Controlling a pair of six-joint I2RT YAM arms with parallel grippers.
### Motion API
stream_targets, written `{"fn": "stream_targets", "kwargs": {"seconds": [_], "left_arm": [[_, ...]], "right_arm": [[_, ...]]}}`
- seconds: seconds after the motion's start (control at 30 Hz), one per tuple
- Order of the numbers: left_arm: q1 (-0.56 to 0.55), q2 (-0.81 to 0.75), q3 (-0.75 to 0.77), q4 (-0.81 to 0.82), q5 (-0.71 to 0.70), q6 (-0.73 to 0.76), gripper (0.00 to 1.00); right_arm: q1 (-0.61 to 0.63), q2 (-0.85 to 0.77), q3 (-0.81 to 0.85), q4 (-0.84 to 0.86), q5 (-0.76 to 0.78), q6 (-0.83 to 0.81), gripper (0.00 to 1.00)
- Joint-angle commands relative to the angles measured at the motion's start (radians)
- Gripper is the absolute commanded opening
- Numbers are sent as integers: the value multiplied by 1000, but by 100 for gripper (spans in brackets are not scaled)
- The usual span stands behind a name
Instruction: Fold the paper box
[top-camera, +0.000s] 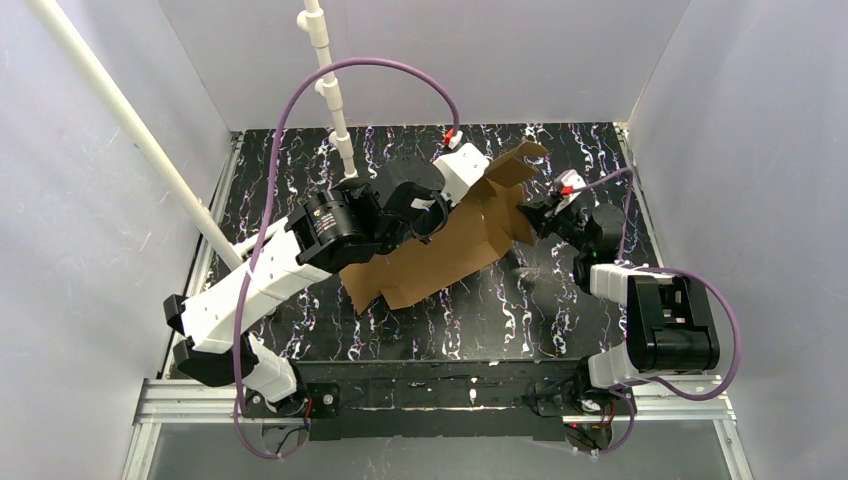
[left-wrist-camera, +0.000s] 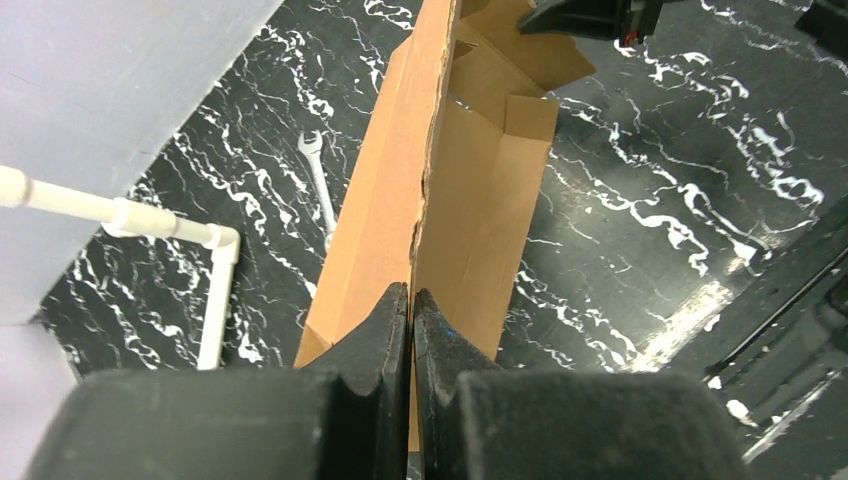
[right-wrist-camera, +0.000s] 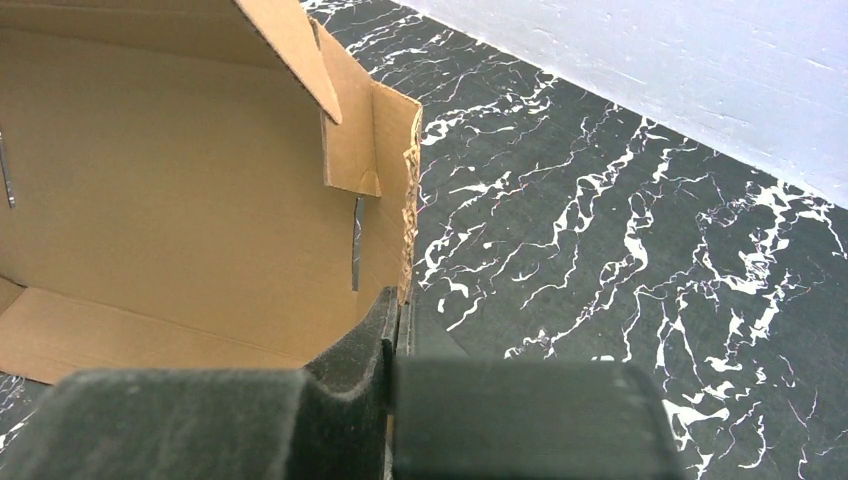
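The paper box (top-camera: 440, 250) is a brown corrugated sheet, partly folded and held tilted above the black marbled table (top-camera: 500, 310). My left gripper (top-camera: 468, 193) is shut on the edge of one of its upright panels; in the left wrist view the gripper (left-wrist-camera: 411, 296) pinches that thin edge, and the cardboard (left-wrist-camera: 480, 200) runs away from the jaws. My right gripper (top-camera: 532, 214) is shut on the box's far right end. The right wrist view shows the gripper (right-wrist-camera: 398, 303) clamped on a ragged side wall edge, with the box's inside (right-wrist-camera: 180, 200) and a folded flap (right-wrist-camera: 350, 130) to its left.
A white pipe (top-camera: 335, 100) hangs over the back of the table, and another (top-camera: 130, 130) slants across the left. Purple cables (top-camera: 380, 65) loop above the arms. A small wrench (left-wrist-camera: 318, 175) lies on the table beside the box. Grey walls (top-camera: 750, 120) close in three sides.
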Motion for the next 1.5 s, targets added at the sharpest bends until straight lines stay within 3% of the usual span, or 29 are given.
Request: {"fn": "stream_targets", "kwargs": {"seconds": [0.0, 0.37, 0.87, 1.3, 1.47], "left_arm": [[3, 0, 27, -26, -62, -155, 0], [3, 65, 141, -78, -76, -145, 0], [-11, 123, 202, -185, 60, -122, 0], [-14, 99, 161, -217, 86, -74, 0], [-13, 102, 161, -217, 95, -67, 0]], "right_arm": [[10, -10, -34, 134, 6, -7, 1], [47, -33, -70, 156, 18, -23, 1], [95, -69, -94, 54, -59, -105, 2], [54, -104, -9, -219, -235, -213, 26], [32, -130, 41, -418, -313, -321, 32]]}}
